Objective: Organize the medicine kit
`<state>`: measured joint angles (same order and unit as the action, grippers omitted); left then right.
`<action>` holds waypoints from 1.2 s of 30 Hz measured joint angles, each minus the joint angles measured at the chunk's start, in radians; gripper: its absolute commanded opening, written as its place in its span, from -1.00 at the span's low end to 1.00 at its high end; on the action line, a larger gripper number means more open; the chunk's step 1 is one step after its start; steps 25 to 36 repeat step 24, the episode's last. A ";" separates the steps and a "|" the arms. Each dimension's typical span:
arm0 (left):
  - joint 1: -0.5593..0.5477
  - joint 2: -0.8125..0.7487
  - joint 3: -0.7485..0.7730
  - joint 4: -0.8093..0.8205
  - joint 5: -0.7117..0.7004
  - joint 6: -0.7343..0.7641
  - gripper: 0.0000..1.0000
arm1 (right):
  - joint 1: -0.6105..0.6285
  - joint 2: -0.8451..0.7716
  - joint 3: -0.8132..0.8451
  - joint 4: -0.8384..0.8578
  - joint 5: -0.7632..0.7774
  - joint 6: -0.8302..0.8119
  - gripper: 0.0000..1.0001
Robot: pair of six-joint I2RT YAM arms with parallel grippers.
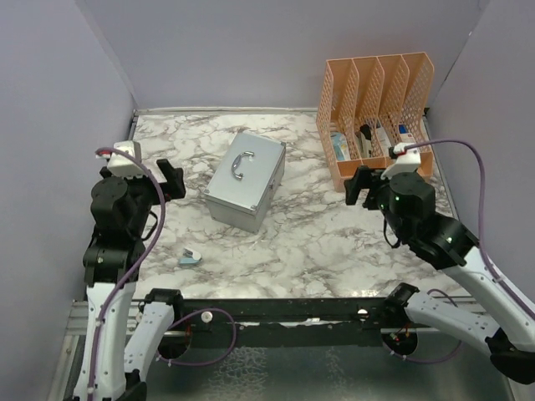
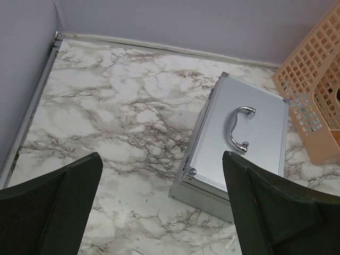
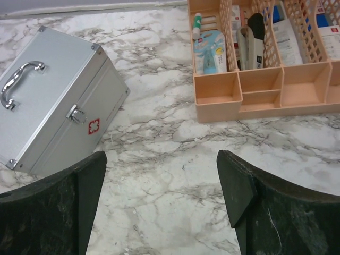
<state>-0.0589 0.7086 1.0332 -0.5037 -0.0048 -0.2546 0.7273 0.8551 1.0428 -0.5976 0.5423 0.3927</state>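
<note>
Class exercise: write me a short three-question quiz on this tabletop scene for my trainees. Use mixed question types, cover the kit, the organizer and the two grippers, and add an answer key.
1. True or false: the medicine kit has its lid shut.
2. In the top view, the orange mesh organizer stands: A) right of the kit, by the back wall; B) left of the kit; C) on the kit's lid.
3. What do the left gripper and the right gripper hold?
Key: 1 true. 2 A. 3 Nothing; both are open and apart from the kit.
</note>
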 measured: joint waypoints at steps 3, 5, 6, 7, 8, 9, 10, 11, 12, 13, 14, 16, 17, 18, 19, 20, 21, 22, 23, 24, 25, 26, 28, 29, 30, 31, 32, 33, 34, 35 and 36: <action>0.000 -0.100 -0.020 -0.016 -0.007 0.011 0.98 | 0.000 -0.066 0.010 -0.076 0.007 -0.015 0.76; 0.000 -0.151 -0.021 -0.032 -0.011 0.014 0.98 | 0.000 -0.118 0.019 -0.127 0.024 -0.016 0.77; 0.000 -0.175 -0.021 -0.044 -0.018 0.013 0.98 | 0.000 -0.148 0.023 -0.151 0.037 -0.016 0.77; 0.000 -0.194 -0.020 -0.058 -0.030 0.008 0.98 | 0.000 -0.174 0.023 -0.171 0.049 -0.015 0.78; 0.000 -0.213 -0.020 -0.074 -0.046 -0.001 0.98 | 0.000 -0.196 0.023 -0.184 0.060 -0.013 0.79; 0.000 -0.229 -0.020 -0.091 -0.058 -0.010 0.98 | 0.000 -0.230 0.023 -0.202 0.075 -0.011 0.81; 0.000 -0.242 -0.020 -0.109 -0.068 -0.019 0.98 | 0.000 -0.253 0.023 -0.216 0.086 -0.006 0.81; 0.000 -0.251 -0.020 -0.122 -0.072 -0.025 0.98 | 0.000 -0.282 0.023 -0.227 0.097 -0.004 0.82; 0.000 -0.261 -0.020 -0.135 -0.078 -0.032 0.98 | 0.000 -0.303 0.023 -0.235 0.105 0.000 0.82; -0.001 -0.271 -0.020 -0.150 -0.083 -0.039 0.98 | 0.000 -0.325 0.024 -0.248 0.113 0.003 0.83; -0.002 -0.280 -0.020 -0.164 -0.089 -0.046 0.98 | 0.000 -0.335 0.024 -0.253 0.117 0.007 0.83; -0.003 -0.291 -0.020 -0.184 -0.092 -0.053 0.98 | 0.000 -0.360 0.024 -0.268 0.126 0.013 0.84; -0.006 -0.294 -0.020 -0.190 -0.092 -0.054 0.98 | 0.000 -0.369 0.024 -0.274 0.128 0.015 0.84; -0.010 -0.298 -0.020 -0.196 -0.092 -0.056 0.98 | 0.000 -0.380 0.024 -0.275 0.129 0.021 0.85; -0.012 -0.300 -0.020 -0.202 -0.092 -0.057 0.98 | 0.000 -0.386 0.024 -0.275 0.130 0.022 0.85; -0.015 -0.303 -0.020 -0.208 -0.092 -0.058 0.98 | 0.000 -0.399 0.024 -0.276 0.131 0.025 0.85; -0.017 -0.305 -0.020 -0.213 -0.092 -0.058 0.98 | 0.000 -0.407 0.024 -0.277 0.132 0.027 0.85; -0.020 -0.306 -0.020 -0.217 -0.092 -0.058 0.98 | 0.000 -0.415 0.024 -0.277 0.133 0.030 0.85; -0.021 -0.307 -0.020 -0.219 -0.092 -0.058 0.98 | 0.000 -0.425 0.024 -0.277 0.134 0.033 0.86; -0.022 -0.307 -0.019 -0.224 -0.092 -0.057 0.98 | 0.000 -0.430 0.024 -0.277 0.135 0.037 0.86; -0.022 -0.307 -0.019 -0.224 -0.092 -0.057 0.98 | 0.000 -0.430 0.024 -0.277 0.135 0.037 0.86; -0.022 -0.307 -0.019 -0.224 -0.092 -0.057 0.98 | 0.000 -0.430 0.024 -0.277 0.135 0.037 0.86; -0.022 -0.307 -0.019 -0.224 -0.092 -0.057 0.98 | 0.000 -0.430 0.024 -0.277 0.135 0.037 0.86; -0.022 -0.307 -0.019 -0.224 -0.092 -0.057 0.98 | 0.000 -0.430 0.024 -0.277 0.135 0.037 0.86; -0.022 -0.307 -0.019 -0.224 -0.092 -0.057 0.98 | 0.000 -0.430 0.024 -0.277 0.135 0.037 0.86; -0.022 -0.307 -0.019 -0.224 -0.092 -0.057 0.98 | 0.000 -0.430 0.024 -0.277 0.135 0.037 0.86; -0.022 -0.307 -0.019 -0.224 -0.092 -0.057 0.98 | 0.000 -0.430 0.024 -0.277 0.135 0.037 0.86; -0.022 -0.307 -0.019 -0.224 -0.092 -0.057 0.98 | 0.000 -0.430 0.024 -0.277 0.135 0.037 0.86; -0.022 -0.307 -0.019 -0.224 -0.092 -0.057 0.98 | 0.000 -0.430 0.024 -0.277 0.135 0.037 0.86; -0.022 -0.307 -0.019 -0.224 -0.092 -0.057 0.98 | 0.000 -0.430 0.024 -0.277 0.135 0.037 0.86; -0.022 -0.307 -0.019 -0.224 -0.092 -0.057 0.98 | 0.000 -0.430 0.024 -0.277 0.135 0.037 0.86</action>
